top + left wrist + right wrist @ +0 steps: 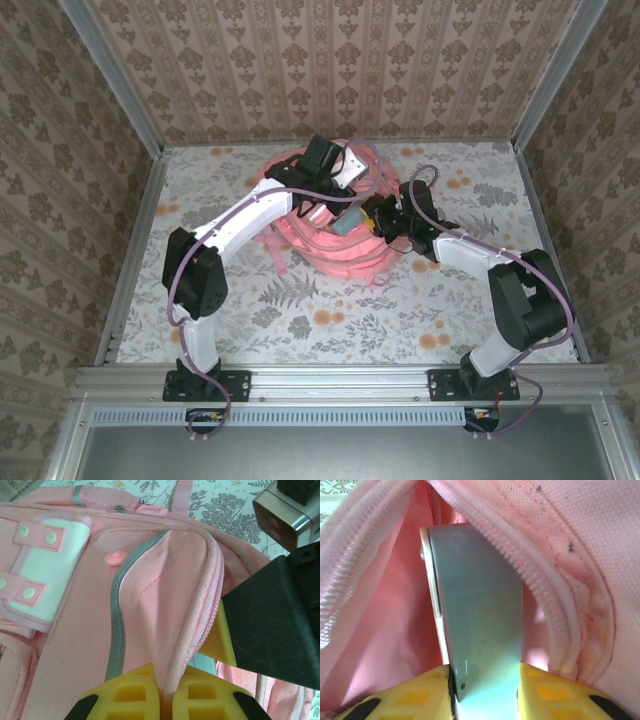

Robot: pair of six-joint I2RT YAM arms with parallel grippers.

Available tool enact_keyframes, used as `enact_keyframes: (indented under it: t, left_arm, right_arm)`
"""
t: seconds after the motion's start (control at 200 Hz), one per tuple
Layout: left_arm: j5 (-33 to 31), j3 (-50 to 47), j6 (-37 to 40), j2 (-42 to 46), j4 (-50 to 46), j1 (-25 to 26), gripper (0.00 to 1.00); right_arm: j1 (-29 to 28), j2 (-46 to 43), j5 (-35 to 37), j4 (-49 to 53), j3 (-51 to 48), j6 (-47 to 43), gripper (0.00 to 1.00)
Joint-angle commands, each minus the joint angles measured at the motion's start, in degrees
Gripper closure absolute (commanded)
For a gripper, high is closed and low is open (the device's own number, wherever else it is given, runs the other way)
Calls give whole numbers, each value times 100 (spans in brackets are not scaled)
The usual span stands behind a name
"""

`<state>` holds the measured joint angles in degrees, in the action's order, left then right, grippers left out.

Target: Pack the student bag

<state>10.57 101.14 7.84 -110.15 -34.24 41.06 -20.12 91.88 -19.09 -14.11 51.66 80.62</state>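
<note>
Insertion geometry at the mouth of the student bag [335, 250], which lies slumped toward the far middle of the floral worktop [250, 330], between my two arms. My right fingers [405, 697] are clamped narrow on the flat faces of a pale blue book [480, 610], gripping its near end. Its long axis runs straight away from them into the unzipped opening, and the pink zip teeth part to either side of its leading edge. The cavity thus lies directly ahead of the right fingers, along the book's own axis, so I judge the coming move to be a straight push forward. My left fingers [130, 695] are closed on a fold of the bag's zip lip, pinching the fabric between them and raising it so that the mouth gapes. From the left wrist, the right fingers sit just beside that lip. The right arm, carrying the book, is the one at the opening itself; the left holds only its rim. Bag: soft pink woven fabric, a grey stripe curving beside the zip, a white patch crossed by pink snap tabs, pink straps trailing over the worktop, and a few dark specks on the lip.
</note>
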Motion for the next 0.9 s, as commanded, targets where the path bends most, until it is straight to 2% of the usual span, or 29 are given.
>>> enact_keyframes:
  t: [0.0, 0.11, 0.205, 0.535, 0.63, 0.7, 0.755, 0.895]
  left_arm:
    - [559, 9, -114, 496, 488, 17, 100]
    - [715, -57, -167, 508, 530, 18, 100]
    - [788, -95, -236, 508, 557, 17, 100]
    - [710, -272, -354, 507, 595, 14, 100]
    - [729, -387, -511, 534, 635, -10, 100]
    - [835, -432, -643, 568, 653, -70, 100]
    - [942, -461, -729, 601, 675, -111, 100]
    - [1242, -548, -808, 657, 796, -164, 100]
  right_arm:
    - [3, 336, -159, -738, 63, 22, 71]
    - [-43, 560, -264, -1603, 68, 210, 75]
    - [-133, 710, -316, -1955, 159, 391, 77]
    - [-231, 803, -180, -3301, -132, 536, 78]
    - [-183, 791, -174, -2990, -146, 551, 79]
    - [-144, 729, -149, -1909, -46, 460, 79]
    - [-138, 713, -72, -1436, -50, 330, 79]
    - [-141, 925, -301, -1733, -151, 437, 80]
